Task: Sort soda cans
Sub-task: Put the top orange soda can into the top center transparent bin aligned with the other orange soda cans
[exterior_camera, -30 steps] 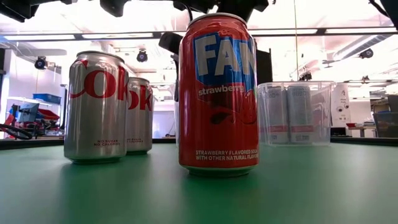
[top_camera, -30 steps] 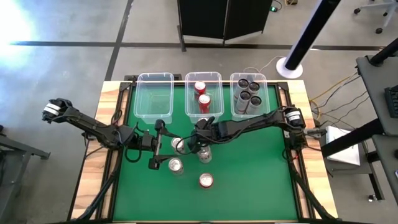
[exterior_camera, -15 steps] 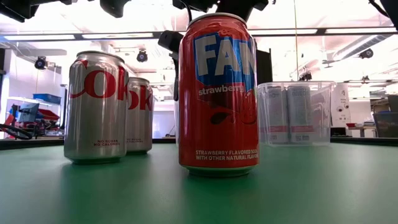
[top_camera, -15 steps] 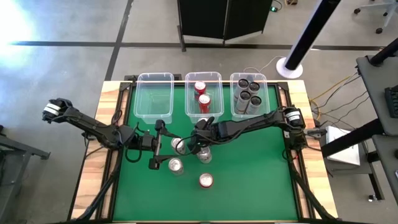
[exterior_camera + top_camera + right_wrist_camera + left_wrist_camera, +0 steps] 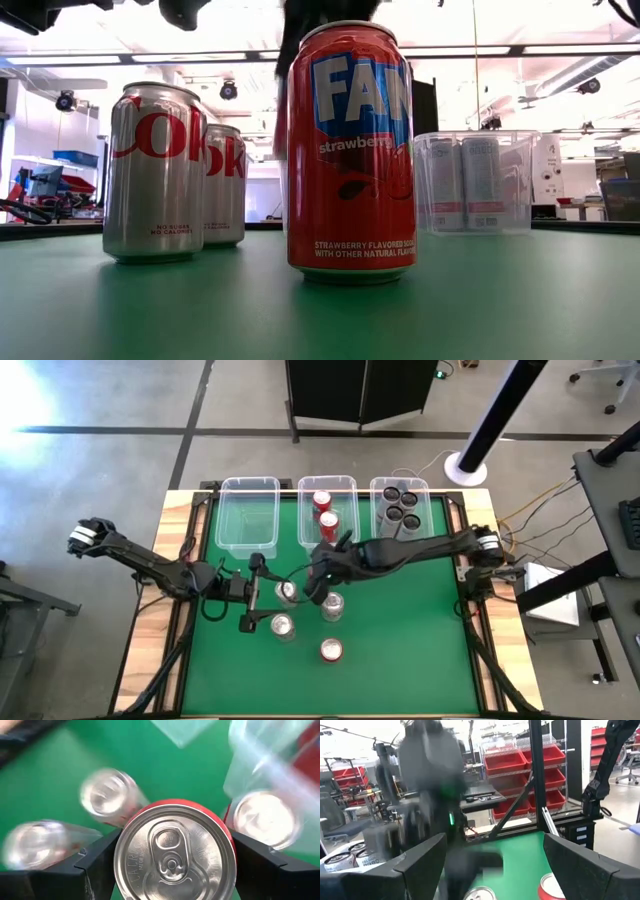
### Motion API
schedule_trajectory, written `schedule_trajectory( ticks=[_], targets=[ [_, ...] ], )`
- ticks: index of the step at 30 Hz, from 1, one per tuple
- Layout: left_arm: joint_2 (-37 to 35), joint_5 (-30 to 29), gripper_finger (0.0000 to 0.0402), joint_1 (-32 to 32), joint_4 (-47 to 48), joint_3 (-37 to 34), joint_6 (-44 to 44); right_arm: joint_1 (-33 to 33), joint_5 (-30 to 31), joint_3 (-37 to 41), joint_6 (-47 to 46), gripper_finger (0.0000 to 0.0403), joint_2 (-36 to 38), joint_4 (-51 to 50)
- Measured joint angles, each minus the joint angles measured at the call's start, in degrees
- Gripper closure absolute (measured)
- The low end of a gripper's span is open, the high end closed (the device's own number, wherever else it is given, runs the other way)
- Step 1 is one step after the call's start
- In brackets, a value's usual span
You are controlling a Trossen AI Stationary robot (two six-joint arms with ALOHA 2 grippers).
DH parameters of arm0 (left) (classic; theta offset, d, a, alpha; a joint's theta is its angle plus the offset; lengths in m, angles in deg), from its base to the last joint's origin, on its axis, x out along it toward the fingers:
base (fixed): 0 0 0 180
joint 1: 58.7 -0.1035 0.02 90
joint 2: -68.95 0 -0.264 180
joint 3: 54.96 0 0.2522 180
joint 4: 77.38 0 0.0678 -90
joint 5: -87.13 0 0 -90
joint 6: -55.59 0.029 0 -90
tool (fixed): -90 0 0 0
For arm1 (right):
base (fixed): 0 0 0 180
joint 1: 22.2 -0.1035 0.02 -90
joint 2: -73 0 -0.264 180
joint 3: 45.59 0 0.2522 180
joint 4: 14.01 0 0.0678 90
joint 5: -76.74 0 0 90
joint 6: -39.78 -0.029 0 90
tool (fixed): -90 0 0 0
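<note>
The right gripper [image 5: 172, 865] is clamped on a red can [image 5: 175, 855], one finger on each side of its rim, and holds it in the air over the green table [image 5: 400, 630], just short of the middle bin [image 5: 326, 485], which already has two red cans in it. The right bin [image 5: 400, 485] holds four dark-topped cans and the left bin [image 5: 248, 485] looks empty. Loose cans stand on the mat: a silver one [image 5: 287, 592] beside the left gripper [image 5: 255, 592], another [image 5: 283, 626] nearer the front, a third [image 5: 331, 607] under the right arm, and the red Fanta can [image 5: 350, 150] closest to the front edge. The left gripper's fingers are spread wide and hold nothing; it waits low over the mat. The risks, as I judge them, lie in the carry: the grip is high on the can, so a fast swing could make it slip or tilt, and a low approach could catch the near wall of the middle bin and shove it. The wrist picture is smeared, so how far the can clears the bin rim is hard to tell. The two arms are also near each other over the silver cans, where a sideways move could topple one.
</note>
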Motion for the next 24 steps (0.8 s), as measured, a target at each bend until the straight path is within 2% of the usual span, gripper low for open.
schedule_trajectory(
  ticks=[3,6,9,12,18,24],
  targets=[
    [-0.1,0.0,0.0086,0.0,0.3,0.0,0.0,0.9,1.5,-4.1,4.9,0.0108,1.7,-3.9],
    [-0.1,0.0,0.0086,0.0,0.2,0.0,0.0,3.3,8.1,-8.3,9.6,0.0108,2.7,-9.9],
    [-0.1,0.0,0.0086,0.0,0.2,0.0,0.0,7.8,14.3,-11.6,11.7,0.0108,3.2,-13.6],
    [-0.1,0.0,0.0086,0.0,0.2,0.0,0.0,13.1,15.2,-12.6,13.9,0.0108,3.1,-13.9],
    [-0.1,0.0,0.0086,0.0,0.3,0.0,0.0,24.0,13.3,-10.8,17.8,0.0108,3.0,-10.4],
    [0.2,0.0,0.0086,0.0,0.7,0.0,0.3,29.2,4.6,-5.4,20.6,0.0107,2.6,-0.5]
  ],
)
